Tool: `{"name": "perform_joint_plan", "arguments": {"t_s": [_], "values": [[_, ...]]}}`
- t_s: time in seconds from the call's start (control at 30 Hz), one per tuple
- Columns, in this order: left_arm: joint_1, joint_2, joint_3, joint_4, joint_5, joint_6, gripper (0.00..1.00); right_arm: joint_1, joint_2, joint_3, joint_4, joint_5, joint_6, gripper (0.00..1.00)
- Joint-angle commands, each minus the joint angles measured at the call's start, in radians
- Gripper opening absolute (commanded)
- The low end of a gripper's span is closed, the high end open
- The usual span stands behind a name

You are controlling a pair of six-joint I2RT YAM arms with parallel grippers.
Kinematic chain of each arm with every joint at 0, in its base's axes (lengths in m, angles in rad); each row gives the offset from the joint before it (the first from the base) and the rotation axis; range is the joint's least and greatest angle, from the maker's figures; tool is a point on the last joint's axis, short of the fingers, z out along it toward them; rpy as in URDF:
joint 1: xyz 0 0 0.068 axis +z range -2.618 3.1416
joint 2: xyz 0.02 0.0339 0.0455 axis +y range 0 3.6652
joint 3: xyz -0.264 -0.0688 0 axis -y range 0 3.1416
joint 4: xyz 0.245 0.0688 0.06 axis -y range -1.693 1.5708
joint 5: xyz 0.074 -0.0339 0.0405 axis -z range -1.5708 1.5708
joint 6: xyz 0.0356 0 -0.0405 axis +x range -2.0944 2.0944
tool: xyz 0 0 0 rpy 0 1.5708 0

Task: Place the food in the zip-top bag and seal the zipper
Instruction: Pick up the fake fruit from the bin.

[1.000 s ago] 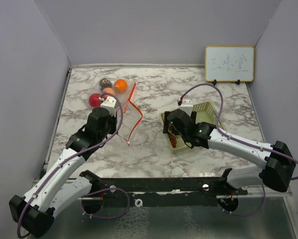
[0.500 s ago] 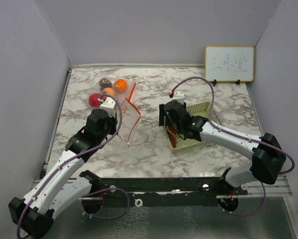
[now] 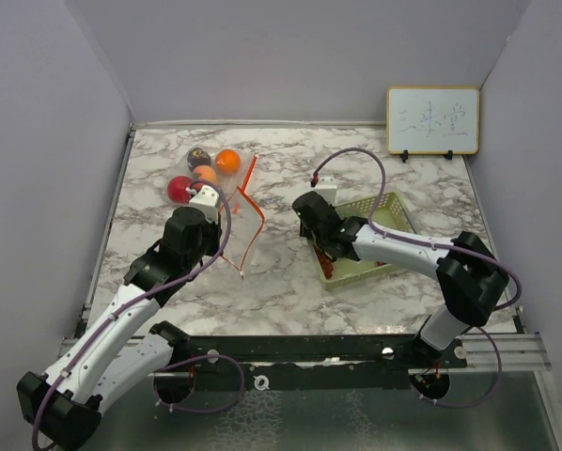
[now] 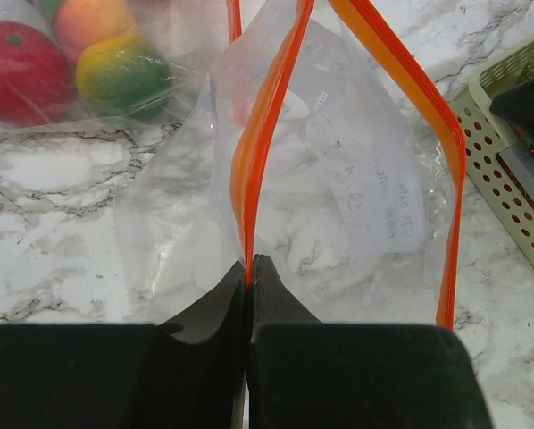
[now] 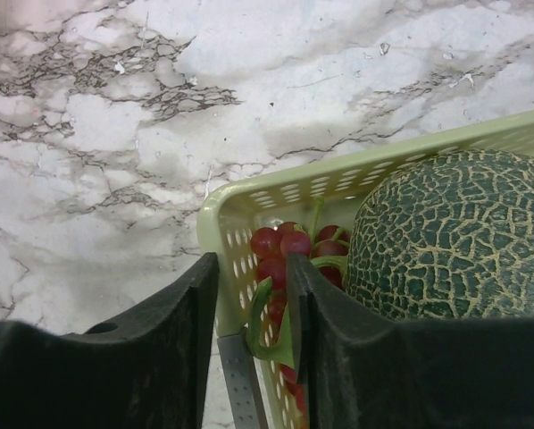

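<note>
The clear zip-top bag [image 4: 338, 179] with its orange zipper lies on the marble, its mouth spread toward the basket. My left gripper [image 4: 249, 259] is shut on one orange zipper strip. Behind the plastic at the bag's far end sit a red apple [image 3: 178, 189], an orange [image 3: 227, 161], a dark purple fruit [image 3: 198, 157] and a peach-coloured fruit [image 3: 204, 174]. The netted green melon [image 5: 454, 232] and the red grapes [image 5: 285, 250] lie in the pale green basket [image 5: 276, 192]. My right gripper [image 5: 249, 268] straddles the basket's corner wall, one finger outside, the other against the grapes' green leaf.
A small whiteboard [image 3: 432, 120] stands at the back right. The basket [image 3: 380, 207] sits right of centre, about a hand's width from the bag's mouth [image 3: 248, 211]. Purple walls close in the table on three sides.
The right arm has swung toward the basket's left corner and lowered there, and its jaws have narrowed around the wall and grapes. The left gripper has kept its hold on the zipper strip.
</note>
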Motion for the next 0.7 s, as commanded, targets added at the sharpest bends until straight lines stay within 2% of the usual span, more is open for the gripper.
{"name": "perform_joint_plan", "arguments": {"t_s": [0.0,0.23,0.47,0.67], "values": [[0.007,-0.019,-0.011,0.022,0.018,0.009,0.00,-0.010,0.021,-0.003,0.068,0.069,0.022,0.33],[0.007,-0.015,-0.014,0.024,0.017,0.012,0.00,-0.022,0.011,-0.029,0.081,0.048,0.040,0.04],[0.007,-0.009,-0.015,0.023,0.016,0.012,0.00,-0.022,-0.157,-0.068,0.082,0.044,0.018,0.02],[0.008,-0.003,-0.018,0.025,0.018,0.011,0.00,-0.020,-0.370,-0.040,0.027,-0.082,-0.078,0.02]]}}
